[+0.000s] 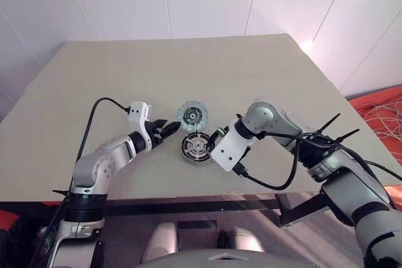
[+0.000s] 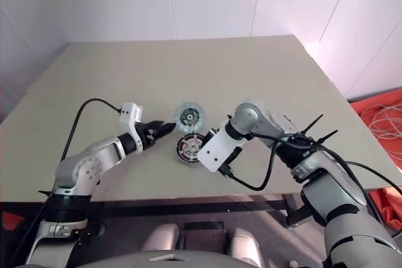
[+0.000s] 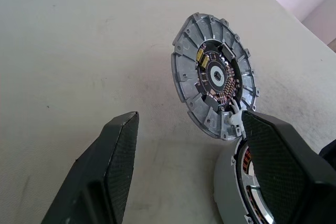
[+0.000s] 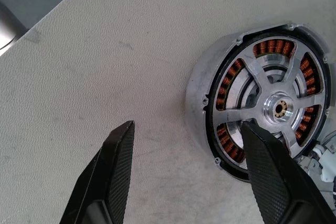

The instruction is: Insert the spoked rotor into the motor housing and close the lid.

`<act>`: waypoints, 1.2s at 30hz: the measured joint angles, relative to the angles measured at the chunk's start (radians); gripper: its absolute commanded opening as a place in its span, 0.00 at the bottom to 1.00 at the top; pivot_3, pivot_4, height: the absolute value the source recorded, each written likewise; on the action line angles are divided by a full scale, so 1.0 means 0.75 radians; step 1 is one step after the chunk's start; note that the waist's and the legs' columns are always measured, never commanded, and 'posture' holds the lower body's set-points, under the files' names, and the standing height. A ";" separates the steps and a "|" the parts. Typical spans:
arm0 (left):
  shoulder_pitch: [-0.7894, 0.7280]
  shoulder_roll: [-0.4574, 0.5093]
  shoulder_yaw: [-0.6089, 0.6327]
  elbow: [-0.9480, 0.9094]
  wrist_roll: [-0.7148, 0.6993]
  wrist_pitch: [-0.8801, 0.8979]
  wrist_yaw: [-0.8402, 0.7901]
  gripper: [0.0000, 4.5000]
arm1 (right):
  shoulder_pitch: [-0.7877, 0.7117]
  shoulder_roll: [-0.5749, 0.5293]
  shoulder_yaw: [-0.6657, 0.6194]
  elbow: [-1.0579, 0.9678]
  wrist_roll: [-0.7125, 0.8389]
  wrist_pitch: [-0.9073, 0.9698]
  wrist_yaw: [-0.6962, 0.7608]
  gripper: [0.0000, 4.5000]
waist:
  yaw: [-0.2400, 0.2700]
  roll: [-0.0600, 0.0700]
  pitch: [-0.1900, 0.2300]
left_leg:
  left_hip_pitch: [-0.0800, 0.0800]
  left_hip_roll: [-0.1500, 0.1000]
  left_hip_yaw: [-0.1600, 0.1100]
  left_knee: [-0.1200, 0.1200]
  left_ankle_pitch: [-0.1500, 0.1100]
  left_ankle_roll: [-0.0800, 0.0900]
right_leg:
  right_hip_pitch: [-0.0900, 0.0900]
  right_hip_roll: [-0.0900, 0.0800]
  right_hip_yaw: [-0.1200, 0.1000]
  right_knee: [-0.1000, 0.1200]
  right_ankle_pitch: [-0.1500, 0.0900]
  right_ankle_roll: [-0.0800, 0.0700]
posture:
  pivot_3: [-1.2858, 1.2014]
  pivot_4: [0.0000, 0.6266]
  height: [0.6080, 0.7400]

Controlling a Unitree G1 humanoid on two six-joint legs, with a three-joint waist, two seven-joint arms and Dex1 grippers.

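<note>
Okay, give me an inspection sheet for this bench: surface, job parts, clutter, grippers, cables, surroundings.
Surface: beige table, bare apart from the parts.
Job's things: spoked rotor already seated in motor housing; lid lies beside it, inner face up, not fitted.
Clutter: nothing seen.
Grippers: left gripper open, near the lid; right gripper open over the housing's edge.
Cables: black cables on both arms.
Surroundings: white walls; pale cables on orange floor.
</note>
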 measured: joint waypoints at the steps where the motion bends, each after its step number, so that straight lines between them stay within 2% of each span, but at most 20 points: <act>1: 0.000 -0.001 0.000 0.000 0.002 0.000 0.000 0.74 | -0.005 0.004 0.000 0.006 -0.002 -0.002 -0.002 0.61 | 0.000 0.000 0.000 | 0.000 0.000 0.000 0.000 0.000 0.000 | 0.000 0.000 0.000 0.000 0.000 0.000 | 0.52 0.00 1.00; 9: 0.000 -0.013 0.002 0.000 0.014 -0.004 0.000 0.74 | -0.029 0.013 -0.002 0.025 -0.011 -0.026 -0.015 0.01 | 0.000 -0.001 0.000 | 0.000 0.000 0.001 0.000 0.000 0.000 | 0.000 0.000 0.000 0.000 0.000 0.000 | 0.52 0.00 1.00; 22: 0.000 -0.019 0.002 0.011 0.031 -0.013 -0.003 0.74 | -0.029 0.013 -0.001 0.044 -0.017 -0.030 -0.035 0.00 | 0.000 -0.002 0.000 | 0.000 0.004 0.005 0.000 0.000 0.001 | 0.000 0.000 0.001 0.001 0.000 -0.001 | 0.52 0.00 1.00; 27: 0.000 -0.021 0.002 0.015 0.036 -0.014 -0.005 0.74 | -0.029 0.013 -0.001 0.042 -0.016 -0.013 -0.043 0.00 | 0.000 -0.002 0.000 | 0.001 0.014 0.021 0.000 0.001 0.002 | 0.000 0.000 0.001 0.001 0.000 -0.001 | 0.52 0.00 1.00; 33: 0.000 -0.033 0.002 0.034 0.041 -0.017 -0.005 0.74 | 0.017 0.010 -0.026 -0.065 0.055 0.159 -0.008 0.00 | 0.000 -0.002 0.000 | -0.002 0.017 0.030 0.000 0.001 0.003 | -0.005 0.000 0.002 0.002 0.000 -0.001 | 0.52 0.00 1.00; 36: 0.000 -0.041 0.002 0.036 0.042 -0.025 -0.005 0.74 | 0.029 0.007 -0.035 -0.166 0.108 0.316 0.029 0.00 | 0.000 -0.002 0.000 | -0.012 0.017 0.032 0.001 0.002 0.005 | -0.015 0.000 0.004 0.004 0.001 -0.001 | 0.52 0.00 1.00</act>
